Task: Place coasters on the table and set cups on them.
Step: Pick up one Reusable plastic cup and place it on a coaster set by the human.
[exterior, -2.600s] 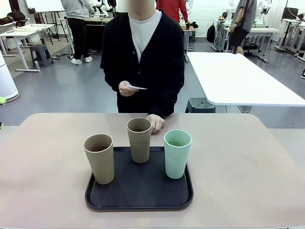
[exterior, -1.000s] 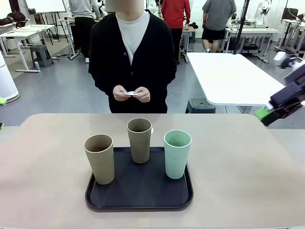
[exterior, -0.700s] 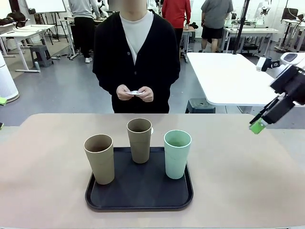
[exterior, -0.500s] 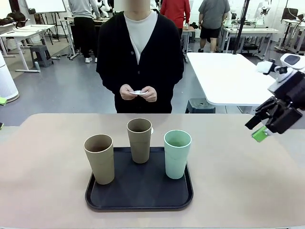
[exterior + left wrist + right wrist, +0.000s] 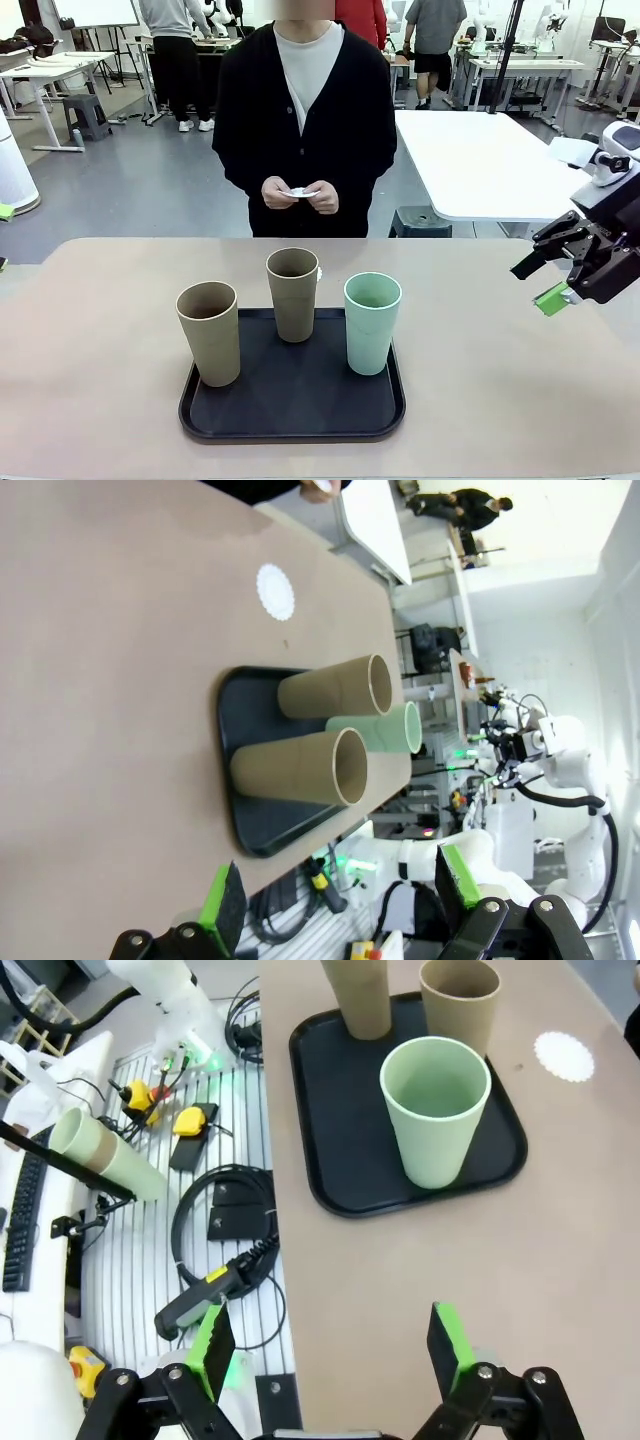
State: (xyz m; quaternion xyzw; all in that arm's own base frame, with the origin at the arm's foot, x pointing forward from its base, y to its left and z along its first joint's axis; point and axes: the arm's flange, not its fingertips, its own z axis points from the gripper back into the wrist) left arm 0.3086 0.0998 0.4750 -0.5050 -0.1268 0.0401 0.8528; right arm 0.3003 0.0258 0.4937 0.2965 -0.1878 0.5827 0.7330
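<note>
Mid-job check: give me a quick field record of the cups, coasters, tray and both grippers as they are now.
left tan cup: upright on tray
middle tan cup: upright on tray
green cup: upright on tray
coaster: one on table, beyond tray on person's side, nothing on it
person's hands: holding something thin and white, likely more coasters
left gripper: open, empty
right gripper: open, empty, above table's right side

Matt tan cups (image 5: 209, 345), matt mint cup (image 5: 371, 325), smooth black plastic-looking tray (image 5: 290, 408), matt beige surface (image 5: 100, 330), thin papery white coaster (image 5: 275, 591)
</note>
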